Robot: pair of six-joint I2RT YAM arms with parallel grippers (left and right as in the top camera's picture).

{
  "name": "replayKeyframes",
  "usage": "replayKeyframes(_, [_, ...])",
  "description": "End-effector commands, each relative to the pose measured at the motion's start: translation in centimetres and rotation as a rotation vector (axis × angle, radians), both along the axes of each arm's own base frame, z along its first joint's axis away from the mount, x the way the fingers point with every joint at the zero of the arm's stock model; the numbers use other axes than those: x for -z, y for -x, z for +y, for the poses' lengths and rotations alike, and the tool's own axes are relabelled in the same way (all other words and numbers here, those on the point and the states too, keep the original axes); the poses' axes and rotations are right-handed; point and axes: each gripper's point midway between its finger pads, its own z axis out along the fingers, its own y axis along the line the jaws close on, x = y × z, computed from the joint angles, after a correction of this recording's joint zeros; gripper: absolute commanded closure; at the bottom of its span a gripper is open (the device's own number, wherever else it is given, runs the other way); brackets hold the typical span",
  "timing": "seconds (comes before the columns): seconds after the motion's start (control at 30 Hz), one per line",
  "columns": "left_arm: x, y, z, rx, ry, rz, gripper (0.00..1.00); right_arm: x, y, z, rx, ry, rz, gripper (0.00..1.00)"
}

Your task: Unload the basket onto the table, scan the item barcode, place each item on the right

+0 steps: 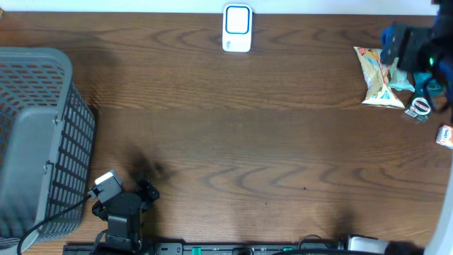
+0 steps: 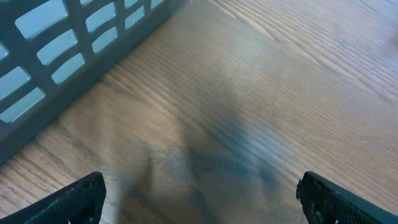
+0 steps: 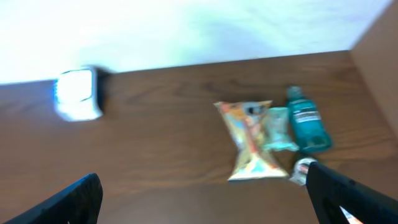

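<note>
Yellow-and-white crinkled snack bag (image 1: 380, 83), lying flat at the far right of the wooden tabletop (image 1: 248, 142). Its print is too blurred to read. A teal bottle (image 3: 306, 121) lies near it, with a pale green packet (image 3: 278, 129) between them.

The overhead view shows the grey basket (image 1: 71, 134) at left, with the left gripper (image 1: 145, 190) near it. The right wrist view shows the bag and the white scanner (image 3: 78, 93) well apart.

Right gripper (image 3: 214, 208): jaws wide apart, nothing between them. The bag lies ahead, toward the right-hand finger, not touching.

Left gripper: jaws apart over bare wood, bag well away.
</note>
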Motion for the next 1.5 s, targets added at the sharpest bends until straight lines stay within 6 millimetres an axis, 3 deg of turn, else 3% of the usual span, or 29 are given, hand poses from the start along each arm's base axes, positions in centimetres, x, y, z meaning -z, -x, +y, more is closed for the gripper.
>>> replayKeyframes(0.0, [0.7,0.6,0.5,-0.020,-0.019,0.035,0.02,-3.1,4.8,3.2,-0.098,-0.078,-0.074,0.01])
replayKeyframes(0.13, [0.7,0.6,0.5,-0.020,-0.019,0.034,0.02,-4.2,9.0,3.6,-0.098,-0.074,-0.095,0.01])
replayKeyframes(0.27, [0.7,0.6,0.5,-0.020,-0.019,0.035,0.02,-5.6,12.1,2.8,-0.069,0.013,-0.148,0.01])
replayKeyframes(0.53, [0.7,0.6,0.5,-0.019,-0.019,0.035,0.02,-4.2,18.2,2.2,-0.032,0.071,-0.089,0.01])
replayKeyframes(0.7, [0.7,0.6,0.5,-0.020,-0.019,0.035,0.02,-4.4,19.6,1.7,-0.001,0.103,-0.107,0.01])
replayKeyframes(0.9, [0.7,0.6,0.5,-0.020,-0.019,0.035,0.02,-6.0,22.0,1.9,0.006,0.120,-0.281,0.01])
replayKeyframes(1.0, [0.7,0.6,0.5,-0.020,-0.019,0.035,0.02,-5.6,23.2,2.1,0.009,0.126,-0.350,0.01])
replayKeyframes(1.23, [0.7,0.6,0.5,-0.020,-0.019,0.035,0.02,-3.1,24.2,3.1,-0.032,0.122,-0.541,0.01])
replayKeyframes(1.47, [0.7,0.6,0.5,-0.020,-0.019,0.035,0.02,2.0,21.3,4.4,-0.119,0.110,-0.752,0.01])
